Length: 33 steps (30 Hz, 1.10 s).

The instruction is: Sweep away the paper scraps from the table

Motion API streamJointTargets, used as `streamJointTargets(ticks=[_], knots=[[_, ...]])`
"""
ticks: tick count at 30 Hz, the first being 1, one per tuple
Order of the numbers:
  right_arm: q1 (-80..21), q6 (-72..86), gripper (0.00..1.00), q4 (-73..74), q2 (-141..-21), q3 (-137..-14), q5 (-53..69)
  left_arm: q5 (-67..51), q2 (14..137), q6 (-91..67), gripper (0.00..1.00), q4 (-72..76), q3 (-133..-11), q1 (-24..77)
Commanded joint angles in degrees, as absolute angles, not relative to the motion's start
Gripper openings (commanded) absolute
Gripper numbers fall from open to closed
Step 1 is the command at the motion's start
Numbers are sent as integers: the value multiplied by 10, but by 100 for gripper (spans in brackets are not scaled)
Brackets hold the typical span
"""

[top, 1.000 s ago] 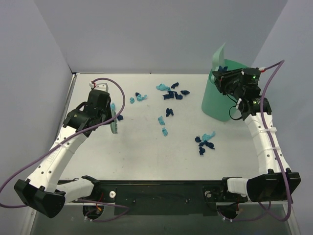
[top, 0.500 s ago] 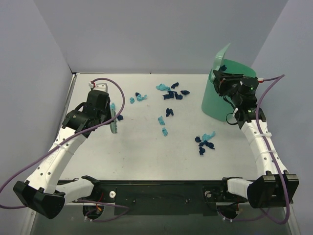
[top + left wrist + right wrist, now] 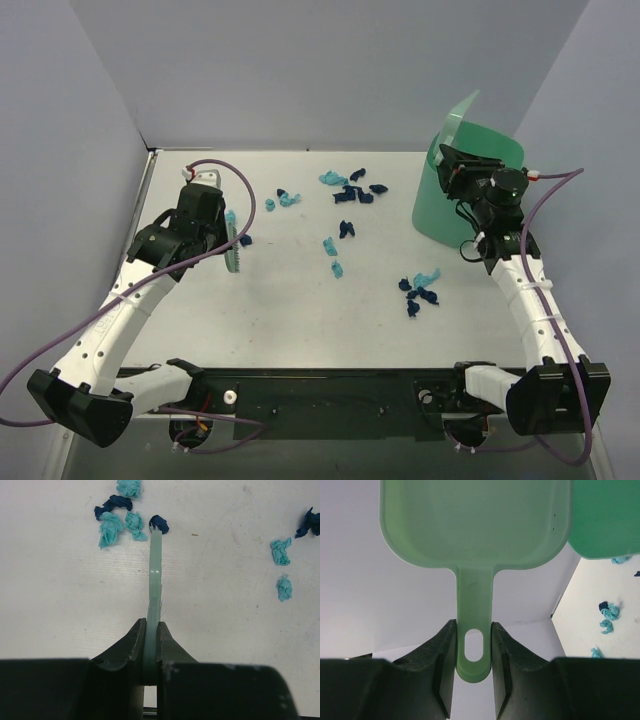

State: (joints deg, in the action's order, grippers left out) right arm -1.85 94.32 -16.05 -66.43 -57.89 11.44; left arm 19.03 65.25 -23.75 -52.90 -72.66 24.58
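Note:
The paper scraps lie in loose groups on the white table (image 3: 300,320): a back cluster (image 3: 350,190), a few mid-table (image 3: 335,245), and a right-hand group (image 3: 420,285). My left gripper (image 3: 215,235) (image 3: 152,625) is shut on the green hand brush (image 3: 235,250) (image 3: 155,570), which is held edge-on. The brush tip hovers near a small bunch of teal and navy scraps (image 3: 120,515). My right gripper (image 3: 455,165) (image 3: 474,625) is shut on the handle of a pale green dustpan (image 3: 475,520) (image 3: 470,120), which is lifted and tipped over the green bin (image 3: 440,210).
The green bin (image 3: 605,520) stands at the back right of the table beside the right wall. Grey walls close in the left, back and right sides. Purple cables loop off both arms. More scraps (image 3: 282,555) lie to the right of the brush.
The right arm has turned the dustpan above the bin. The left arm and brush have not moved.

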Motion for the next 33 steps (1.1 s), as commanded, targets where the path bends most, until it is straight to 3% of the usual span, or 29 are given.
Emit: streamJointTargets(ticks=[1,9,19,25,33], knots=[[-15,977,0,-229,-632,-560,92,187,650,-233,0,-507,-736,243],[-18,939,0,-182,-635,-596,102,183,650,-237,0,-507,-739,243],[-119,589,0,195,-741,-906,120,156,668,-241,0,-499,-773,243],[-215,437,0,358,-795,-1003,67,176,683,-243,0,-504,-801,243],[-363,322,0,451,-815,-933,-40,293,739,-235,0,-508,-872,236]])
